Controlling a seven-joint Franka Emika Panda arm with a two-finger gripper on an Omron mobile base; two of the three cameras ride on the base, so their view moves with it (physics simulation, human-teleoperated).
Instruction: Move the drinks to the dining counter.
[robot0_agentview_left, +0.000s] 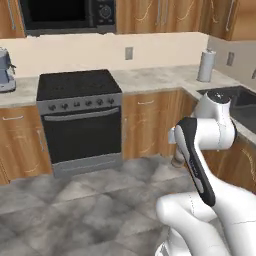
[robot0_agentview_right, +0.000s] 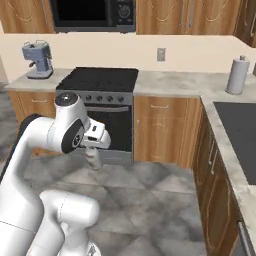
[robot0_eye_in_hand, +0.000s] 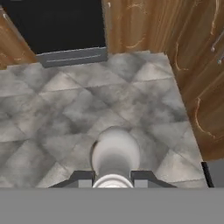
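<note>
Ahead of you stands the black stove (robot0_agentview_left: 80, 120) set in wooden cabinets (robot0_agentview_left: 150, 125), above a grey tiled floor (robot0_agentview_left: 75, 210). Your gripper (robot0_eye_in_hand: 113, 178) hangs over that floor, closed tight around the slim whitish bottle (robot0_eye_in_hand: 114, 156), whose neck sits between the fingers (robot0_eye_in_hand: 83, 176).

My end effector (robot0_eye_in_hand: 113, 180) over the floor (robot0_agentview_left: 75, 210) with the slim bottle (robot0_eye_in_hand: 114, 155) between its fingers, stove (robot0_agentview_left: 80, 117) ahead, coffee machine (robot0_agentview_right: 38, 59) at the worktop's (robot0_agentview_right: 175, 82) left end, paper towel roll (robot0_agentview_right: 237, 75) near its right corner, sink (robot0_agentview_left: 242, 105) along the right edge
</note>
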